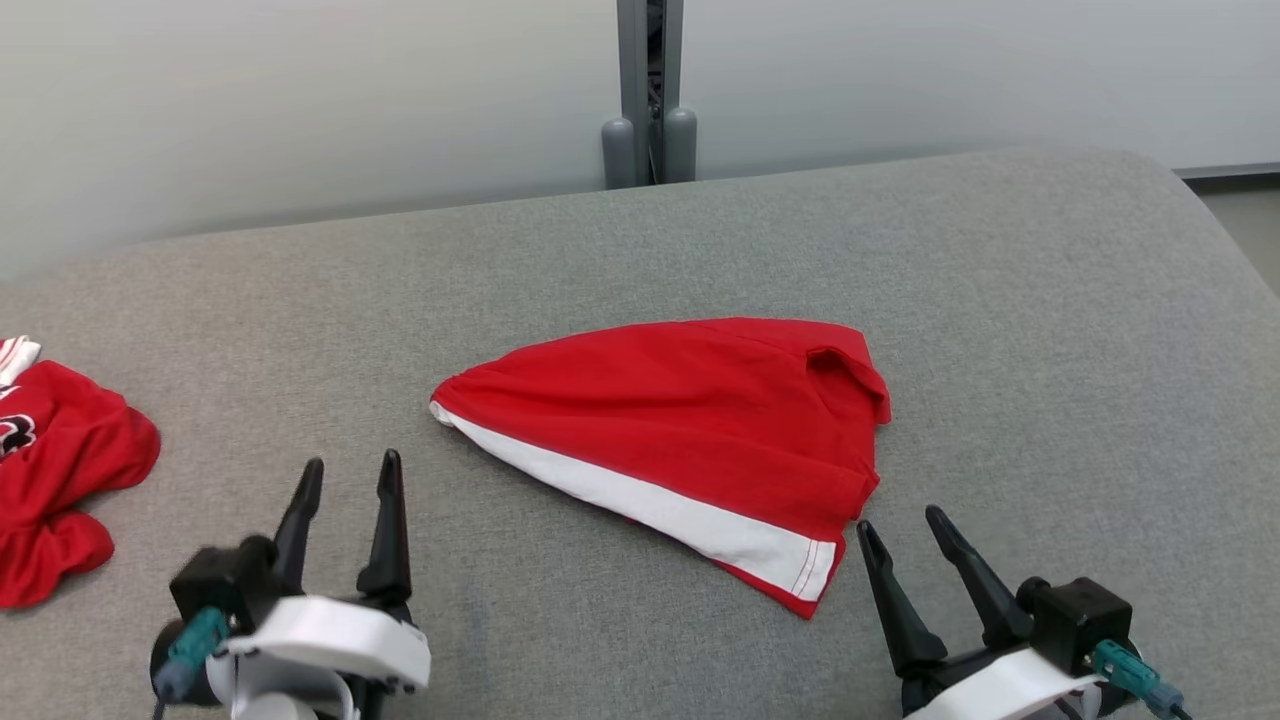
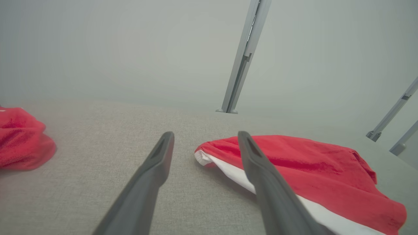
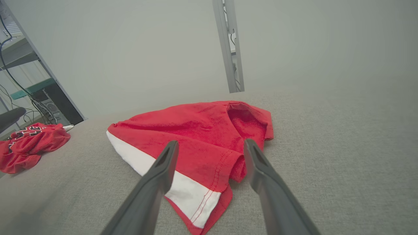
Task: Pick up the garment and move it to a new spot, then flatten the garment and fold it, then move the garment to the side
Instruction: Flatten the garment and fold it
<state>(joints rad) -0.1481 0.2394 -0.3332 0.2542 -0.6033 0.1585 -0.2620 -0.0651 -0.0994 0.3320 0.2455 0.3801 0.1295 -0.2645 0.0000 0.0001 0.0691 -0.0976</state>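
The garment (image 1: 690,420) is red with a white band along its near edge, folded into a wedge in the middle of the grey cushioned surface (image 1: 1000,330). It also lies ahead in the left wrist view (image 2: 310,169) and the right wrist view (image 3: 202,130). My left gripper (image 1: 350,475) stands open to the left of the garment's pointed end, holding nothing. My right gripper (image 1: 900,525) stands open just off the garment's near right corner, also holding nothing.
A second red garment (image 1: 50,470) with black and white print lies crumpled at the surface's left edge. A grey metal post (image 1: 650,90) stands behind the surface against a pale wall. Shelving with cables (image 3: 29,81) shows in the right wrist view.
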